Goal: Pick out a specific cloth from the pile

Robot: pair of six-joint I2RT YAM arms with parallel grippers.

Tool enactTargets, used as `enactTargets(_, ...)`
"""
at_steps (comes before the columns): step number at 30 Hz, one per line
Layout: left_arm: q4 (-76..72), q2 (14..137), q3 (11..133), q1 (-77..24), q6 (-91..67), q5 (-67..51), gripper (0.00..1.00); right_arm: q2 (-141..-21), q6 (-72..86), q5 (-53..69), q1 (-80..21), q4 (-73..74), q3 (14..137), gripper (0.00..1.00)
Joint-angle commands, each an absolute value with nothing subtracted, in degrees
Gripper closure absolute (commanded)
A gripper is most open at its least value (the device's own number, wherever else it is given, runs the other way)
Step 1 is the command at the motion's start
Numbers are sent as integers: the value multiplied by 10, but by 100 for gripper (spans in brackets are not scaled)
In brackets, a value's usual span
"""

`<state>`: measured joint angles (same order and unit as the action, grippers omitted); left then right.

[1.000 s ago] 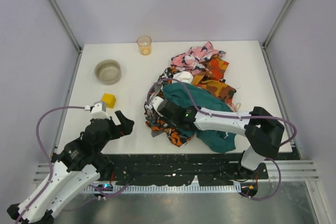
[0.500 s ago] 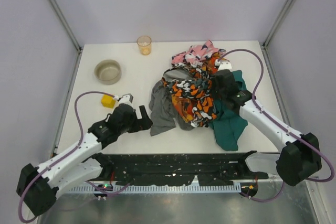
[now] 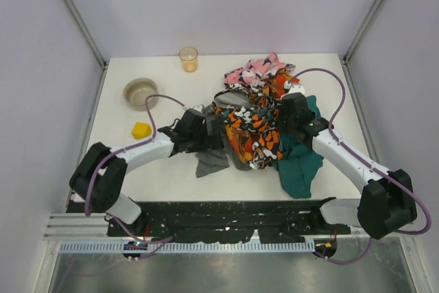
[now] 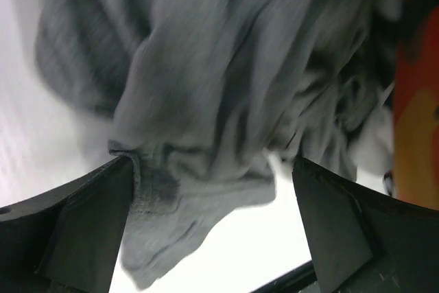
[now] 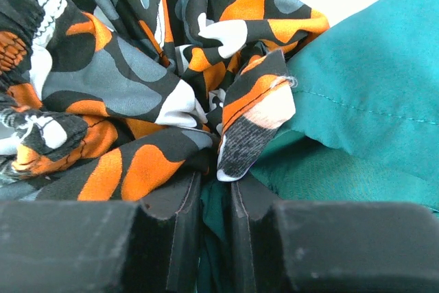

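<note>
**Fingers point(image 4: 75, 224) of the left gripper point(image 4: 211, 162) spread wide over the grey cloth point(image 3: 211, 161)**

Both dark, flat-faced fingers stand far apart, one on each side of the cloth. The left one just meets its stitched hem, and nothing is clamped between them. From above, the left arm lies low across the white table point(image 3: 158, 169), stretched from its base toward the middle, with the wrist at the left edge of the pile point(image 3: 257, 97).

The grey cloth lies there on the table. It is soft, plain and matt, gathered in loose lengthwise folds, with its right side tucked under the orange-black-white patterned cloth point(image 5: 103, 80). One end trails toward the near edge.

The right arm reaches in from the right, elbow bent. The right gripper point(image 5: 214, 186) is pinched nearly closed, with a fold of the patterned cloth at the fingertips and teal fabric showing in the narrow slit between them. The patterned cloth is thin and crumpled, printed in bold blotches. The teal cloth point(image 5: 370, 101) is smooth, with a straight stitched seam.

A pink patterned cloth point(image 3: 255, 71) sits at the far side of the pile. Well apart on the left are a round beige bowl point(image 3: 140, 92), a translucent orange cup point(image 3: 188, 58) and a yellow block point(image 3: 141, 130).
</note>
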<state>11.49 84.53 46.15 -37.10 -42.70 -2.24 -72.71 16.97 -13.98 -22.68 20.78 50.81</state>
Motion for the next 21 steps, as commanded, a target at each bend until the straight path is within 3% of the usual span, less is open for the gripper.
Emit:
enactTargets(1,70,924,546,-368,-408,-39,0,-732,174,-146,-220,210,491,95)
enactTargets(3,81,961,586,-369,-403,-33,1,-735,174,-149,-218,209,486,95)
enactTargets(5,87,985,613,-368,-398,-45,15,-741,174,-153,-215,209,482,95)
enactTargets(9,140,970,655,-368,-379,-23,87,-768,178,-195,-204,221,483,95)
enactTargets(10,160,954,664,-368,-373,15,100,-775,174,-217,-200,226,486,95)
enactTargets(16,299,816,734,-362,-328,211,100,-809,182,-286,-163,265,503,95)
enactTargets(21,318,688,758,-361,-290,354,100,-812,184,-293,-145,265,505,95)
